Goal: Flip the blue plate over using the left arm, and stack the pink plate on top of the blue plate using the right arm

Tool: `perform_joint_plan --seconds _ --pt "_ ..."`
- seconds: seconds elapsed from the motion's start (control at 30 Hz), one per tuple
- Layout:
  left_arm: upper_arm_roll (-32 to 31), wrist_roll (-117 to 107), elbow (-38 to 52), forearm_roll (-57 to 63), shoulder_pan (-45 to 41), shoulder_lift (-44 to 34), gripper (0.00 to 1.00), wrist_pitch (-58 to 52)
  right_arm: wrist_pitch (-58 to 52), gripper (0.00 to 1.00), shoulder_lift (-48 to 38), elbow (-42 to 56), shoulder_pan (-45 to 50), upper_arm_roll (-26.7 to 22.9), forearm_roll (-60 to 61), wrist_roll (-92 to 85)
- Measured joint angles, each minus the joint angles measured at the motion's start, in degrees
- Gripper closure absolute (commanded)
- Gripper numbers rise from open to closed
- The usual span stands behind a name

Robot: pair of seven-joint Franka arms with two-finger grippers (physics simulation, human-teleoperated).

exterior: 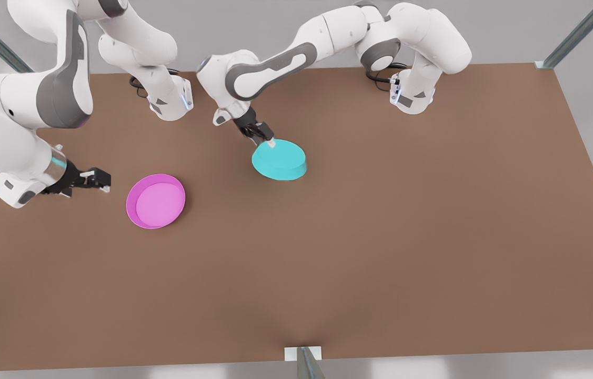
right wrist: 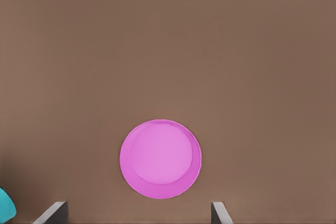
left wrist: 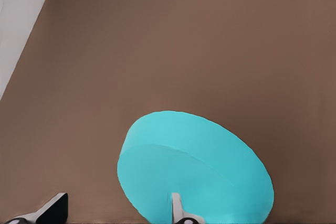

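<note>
Cyan, the blue plate (exterior: 279,160) lies upside down on the brown counter (exterior: 380,237), its flat base up and its rim on the wood, so I judge the flip is done or almost done. The left pincer (exterior: 266,138) is at the far rim of this plate. One finger (left wrist: 177,208) touches the plate edge and the other finger (left wrist: 52,211) stands well apart, so the pincer is released and grips nothing. The left arm (exterior: 270,66) reaches down from its base in a bent, slanted pose. The pink plate (exterior: 156,201) lies hollow side up, just in front of the right pincer (exterior: 97,179), probably because it waits to be lifted. This pincer is spread wide and empty, and it does not touch the plate. The right arm (exterior: 22,121) is held well above the counter and points at a slant down toward it.
</note>
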Motion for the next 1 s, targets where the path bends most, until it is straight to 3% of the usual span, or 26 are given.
perform_joint_plan --seconds 0.07,0.17,0.3,0.47,0.53,0.67,1.0 --pt "0.05 -0.78 -0.16 -6.42 1.18 0.18 0.0 1.81 0.1 0.0 -0.22 -1.07 -0.5 0.0 -0.13 0.0" --pt "0.04 -1.05 -0.16 -12.52 10.17 -3.84 0.0 2.13 8.84 0.0 -4.12 -10.81 -0.21 -0.32 -0.25 -0.16" --pt "-0.02 -0.14 -12.17 -16.59 29.43 -20.11 0.0 9.02 6.38 0.0 -2.16 -10.92 -0.91 -0.65 -1.93 -0.26" --pt "1.63 32.53 -29.72 -23.09 60.98 -41.12 0.0 13.05 20.73 0.0 -3.18 -31.39 -3.37 -3.5 2.1 -5.71" --pt "4.31 35.92 -30.92 -25.43 60.87 -46.4 0.0 9.73 26.27 0.0 -3.25 -36.54 -2.83 -3.58 2.11 -5.99" --pt "4.62 36.01 -23.99 -27.62 60.22 -39.7 0.0 4.01 28.2 0.0 -1.96 -38.19 -9.44 -3.6 2.54 -13.44" --pt "4.23 36.12 -24.76 -28.31 60.18 -40.7 0.0 4.32 34.15 0.0 6.63 -38.47 -13.68 -3.6 9.21 -21.36"
